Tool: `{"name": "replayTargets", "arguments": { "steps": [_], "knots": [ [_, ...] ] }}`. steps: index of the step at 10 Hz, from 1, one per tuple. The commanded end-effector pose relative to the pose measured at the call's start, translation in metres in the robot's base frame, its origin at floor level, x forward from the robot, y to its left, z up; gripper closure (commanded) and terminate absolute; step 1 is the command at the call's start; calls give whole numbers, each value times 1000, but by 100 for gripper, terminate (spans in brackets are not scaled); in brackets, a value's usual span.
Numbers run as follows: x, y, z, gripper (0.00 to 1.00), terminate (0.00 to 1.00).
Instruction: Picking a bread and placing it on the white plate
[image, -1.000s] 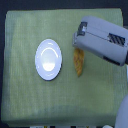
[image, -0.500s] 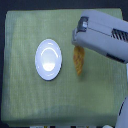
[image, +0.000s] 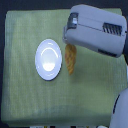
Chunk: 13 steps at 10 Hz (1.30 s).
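Note:
The white plate (image: 49, 59) lies on the green cloth, left of centre in the exterior view. The bread (image: 70, 61), a narrow golden-brown loaf, stands lengthwise just beyond the plate's right rim. Its upper end disappears under the big grey gripper (image: 69, 42), which reaches in from the upper right. The gripper's body hides its fingers. The bread has been travelling with the gripper, so the gripper appears shut on it. I cannot tell whether the loaf's lower end touches the cloth.
A green cloth (image: 30, 100) covers the table, and its edges show at the top and bottom of the view. A white part of the robot (image: 120, 112) stands at the lower right corner.
The gripper has moved toward the exterior view's left and slightly up. The bread has shifted left with it and now sits closer to the plate's right rim.

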Motion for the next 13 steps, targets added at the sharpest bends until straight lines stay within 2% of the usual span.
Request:
{"name": "replayTargets", "arguments": {
  "steps": [1,2,6,13],
  "knots": [
    [6,90,-9,100,0],
    [6,118,-18,100,0],
    [2,165,-35,100,0],
    [-8,169,-48,100,0]
  ]
}}
